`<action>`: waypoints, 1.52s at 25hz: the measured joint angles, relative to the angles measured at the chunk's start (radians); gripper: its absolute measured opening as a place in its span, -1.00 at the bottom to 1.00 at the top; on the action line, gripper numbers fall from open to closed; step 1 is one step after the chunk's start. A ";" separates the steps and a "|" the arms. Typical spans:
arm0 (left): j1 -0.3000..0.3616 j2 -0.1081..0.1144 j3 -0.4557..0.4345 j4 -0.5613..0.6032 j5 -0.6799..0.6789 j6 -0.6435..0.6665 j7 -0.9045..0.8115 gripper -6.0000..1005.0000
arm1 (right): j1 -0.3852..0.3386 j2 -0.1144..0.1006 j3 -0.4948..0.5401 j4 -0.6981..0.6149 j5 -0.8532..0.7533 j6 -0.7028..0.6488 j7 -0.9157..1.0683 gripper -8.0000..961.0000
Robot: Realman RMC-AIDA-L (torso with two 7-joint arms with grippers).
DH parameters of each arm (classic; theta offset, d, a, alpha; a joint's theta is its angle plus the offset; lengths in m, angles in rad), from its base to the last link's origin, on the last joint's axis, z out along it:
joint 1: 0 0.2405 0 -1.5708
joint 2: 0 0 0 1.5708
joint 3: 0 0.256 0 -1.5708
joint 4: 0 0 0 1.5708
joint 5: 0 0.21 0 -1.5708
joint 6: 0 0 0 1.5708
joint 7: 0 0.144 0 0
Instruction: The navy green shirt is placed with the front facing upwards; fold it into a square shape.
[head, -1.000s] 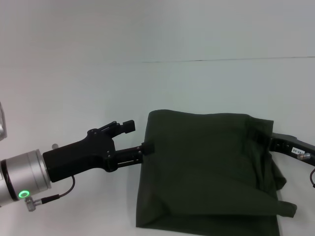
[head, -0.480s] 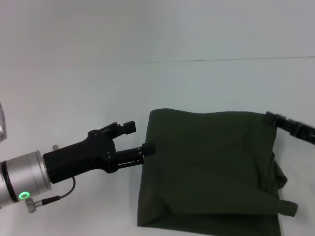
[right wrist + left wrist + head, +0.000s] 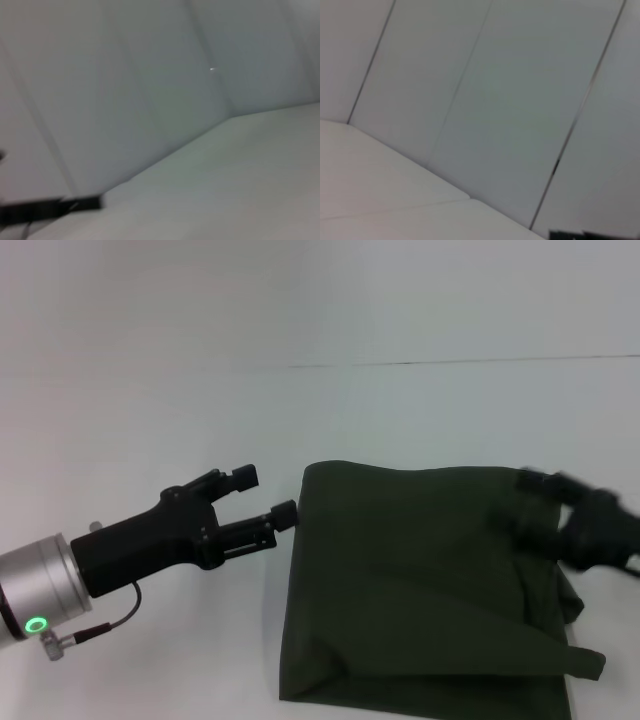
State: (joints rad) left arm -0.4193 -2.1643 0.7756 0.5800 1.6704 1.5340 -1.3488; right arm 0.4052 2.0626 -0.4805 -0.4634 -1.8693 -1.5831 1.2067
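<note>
The navy green shirt [image 3: 420,580] lies folded into a rough rectangle on the white table, right of centre in the head view. Its plain side faces up and the lettering is hidden. A sleeve corner sticks out at the lower right [image 3: 585,662]. My left gripper [image 3: 266,495] is open and empty, just off the shirt's upper left edge and apart from the cloth. My right gripper [image 3: 570,518] is blurred with motion over the shirt's upper right edge. The wrist views show no cloth.
The white table [image 3: 150,410] spreads to the left and behind the shirt, with a thin seam line [image 3: 450,363] across its far part. The wrist views show only pale wall panels [image 3: 510,100] and table surface [image 3: 240,175].
My left gripper has drawn back and up from the shirt's left edge, which it hovered over before. My right gripper has risen and opened over the shirt's right edge. The shirt's right side lies flatter.
</note>
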 joint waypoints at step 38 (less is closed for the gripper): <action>-0.007 -0.002 -0.039 -0.015 -0.003 -0.011 0.016 0.87 | -0.090 0.021 -0.207 0.093 -0.127 0.045 -0.340 0.90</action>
State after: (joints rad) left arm -0.4263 -2.1660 0.7364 0.5647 1.6674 1.5231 -1.3332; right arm 0.3156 2.0833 -0.6873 -0.3699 -1.9962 -1.5381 0.8671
